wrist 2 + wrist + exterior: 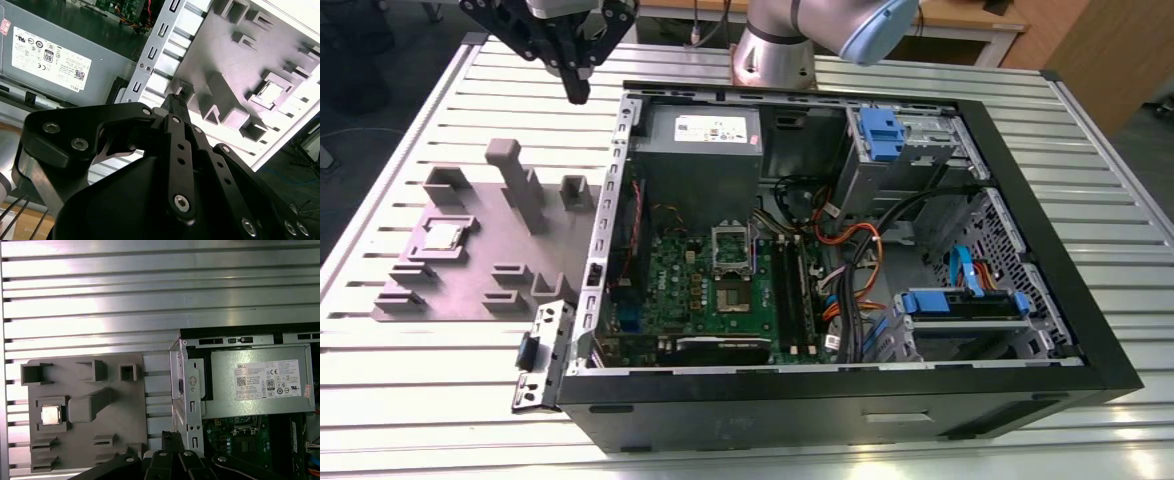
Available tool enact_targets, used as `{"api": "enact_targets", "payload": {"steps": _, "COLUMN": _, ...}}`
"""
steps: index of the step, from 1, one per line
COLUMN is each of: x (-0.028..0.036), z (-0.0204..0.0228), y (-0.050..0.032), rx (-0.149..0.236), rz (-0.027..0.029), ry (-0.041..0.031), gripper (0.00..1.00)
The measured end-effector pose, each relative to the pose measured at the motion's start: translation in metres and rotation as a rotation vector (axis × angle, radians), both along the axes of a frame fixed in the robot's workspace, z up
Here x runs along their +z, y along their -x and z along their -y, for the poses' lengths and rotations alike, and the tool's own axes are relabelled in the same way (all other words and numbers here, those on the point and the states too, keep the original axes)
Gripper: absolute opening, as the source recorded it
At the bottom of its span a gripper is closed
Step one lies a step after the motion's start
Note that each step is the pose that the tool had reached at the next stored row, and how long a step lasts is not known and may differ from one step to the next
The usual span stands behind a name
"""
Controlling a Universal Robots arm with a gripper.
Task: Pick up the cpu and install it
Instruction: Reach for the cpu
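The claw (576,92) hangs over the desk (454,400) beside the computer case (854,405) — pinched together, holding nothing — well apart from the cpu (444,235) in its grey tray (480,275).

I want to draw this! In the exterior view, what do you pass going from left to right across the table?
cpu sitting in the grey holder plate → computer case's left wall → green motherboard → orange cables → blue drive bracket
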State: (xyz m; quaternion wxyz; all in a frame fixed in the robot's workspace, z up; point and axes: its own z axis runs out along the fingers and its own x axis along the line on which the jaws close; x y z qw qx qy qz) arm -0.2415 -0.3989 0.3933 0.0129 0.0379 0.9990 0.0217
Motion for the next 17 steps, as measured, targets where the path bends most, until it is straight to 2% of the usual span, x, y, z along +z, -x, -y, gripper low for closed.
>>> {"api": "enact_targets", "payload": {"steps": 17, "x": -0.0001, "z": 0.0, "y": 0.0051, "rx": 0.0, "rz": 0.0, "ry": 0.0, "gripper": 0.11}}
